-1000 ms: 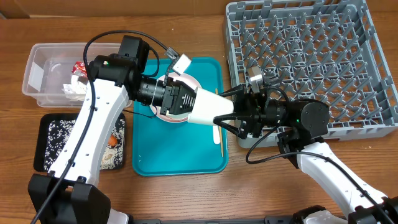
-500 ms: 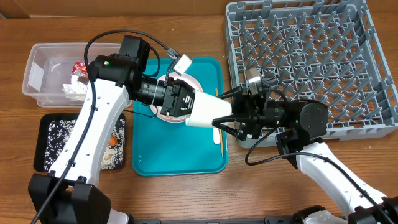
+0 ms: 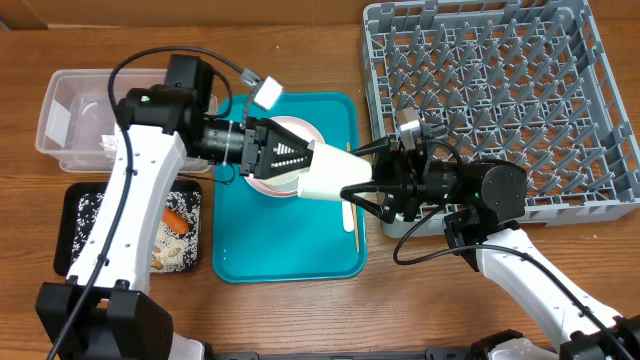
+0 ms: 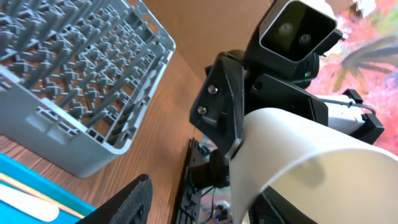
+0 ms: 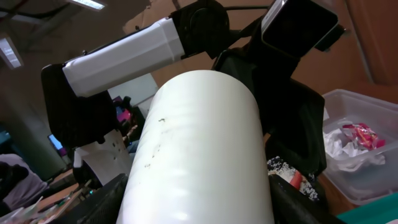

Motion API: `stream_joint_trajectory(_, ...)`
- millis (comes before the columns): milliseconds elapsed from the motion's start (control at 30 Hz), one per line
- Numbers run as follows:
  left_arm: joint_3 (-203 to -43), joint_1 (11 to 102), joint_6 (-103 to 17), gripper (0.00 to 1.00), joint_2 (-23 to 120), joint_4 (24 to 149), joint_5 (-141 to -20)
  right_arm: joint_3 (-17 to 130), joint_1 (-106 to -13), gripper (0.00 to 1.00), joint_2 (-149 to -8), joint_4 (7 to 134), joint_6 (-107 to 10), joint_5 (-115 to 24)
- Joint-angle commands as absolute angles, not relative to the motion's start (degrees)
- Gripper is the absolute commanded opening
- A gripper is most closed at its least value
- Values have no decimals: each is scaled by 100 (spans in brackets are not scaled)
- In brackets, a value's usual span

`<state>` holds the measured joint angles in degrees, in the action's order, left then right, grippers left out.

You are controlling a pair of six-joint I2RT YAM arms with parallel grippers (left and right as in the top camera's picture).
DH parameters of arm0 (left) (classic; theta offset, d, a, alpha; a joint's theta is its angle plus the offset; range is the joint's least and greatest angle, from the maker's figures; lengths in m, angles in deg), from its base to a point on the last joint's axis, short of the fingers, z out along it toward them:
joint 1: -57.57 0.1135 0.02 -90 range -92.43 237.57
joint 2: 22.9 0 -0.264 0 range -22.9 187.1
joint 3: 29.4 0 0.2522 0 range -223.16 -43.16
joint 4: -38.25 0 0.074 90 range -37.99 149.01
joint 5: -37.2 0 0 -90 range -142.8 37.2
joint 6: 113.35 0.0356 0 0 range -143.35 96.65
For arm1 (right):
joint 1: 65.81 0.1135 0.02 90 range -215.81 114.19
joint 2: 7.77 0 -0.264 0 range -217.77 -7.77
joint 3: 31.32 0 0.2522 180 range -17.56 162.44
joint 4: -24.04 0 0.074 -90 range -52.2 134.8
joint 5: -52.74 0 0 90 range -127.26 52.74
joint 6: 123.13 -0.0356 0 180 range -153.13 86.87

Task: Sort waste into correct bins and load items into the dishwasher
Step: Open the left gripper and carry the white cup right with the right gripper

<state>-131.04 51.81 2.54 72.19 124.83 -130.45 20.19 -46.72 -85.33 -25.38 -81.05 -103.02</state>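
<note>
Right end effector [image 3: 350, 173]: clamps the narrow end of the cup [image 3: 325, 175], fingers splayed wide to either side, in midair above the teal tray [image 3: 270, 250]. Left end effector [image 3: 298, 162]: sits at the cup's open mouth, fingers parted, one visibly clear of the rim. Reads as a hand-off between arms.

Sorted, by the look of it: napkins [image 5: 342, 148] and wrapper [image 5: 360, 132] in the tub [image 3: 55, 110]; carrot [image 3: 175, 218] and rice scraps [image 3: 165, 250] in the black tray [image 3: 62, 230].

Not yet done: loading the rack [image 3: 500, 90], with no dishes among its visible pegs. Plate [image 3: 262, 186], fork [image 3: 347, 214] and stick [image 3: 354, 235] lying on the teal tray.

Cup: smooth, glossy white, tapered, faintly speckled. Rack: grey moulded plastic, square, dense with upright pegs. Tub: clear, thin-walled, round-cornered. Wrapper: shiny, crinkled. Napkins: soft, crumpled. Stick: thin, straight. Surface [image 3: 300, 320]: wood grain.
</note>
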Motion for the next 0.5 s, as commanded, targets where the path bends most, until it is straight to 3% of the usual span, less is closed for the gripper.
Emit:
stream_joint_trajectory(0, -13178, 5419, 210, 51, 7149, 12483, -13034, 2116, -4714, 53, -8518, -2553, -8064, -10484)
stream_joint_trajectory(467, -13178, 5563, 186, 51, 7149, 12378, -12982, 2116, -5026, 51, -8520, -2321, -8059, -10451)
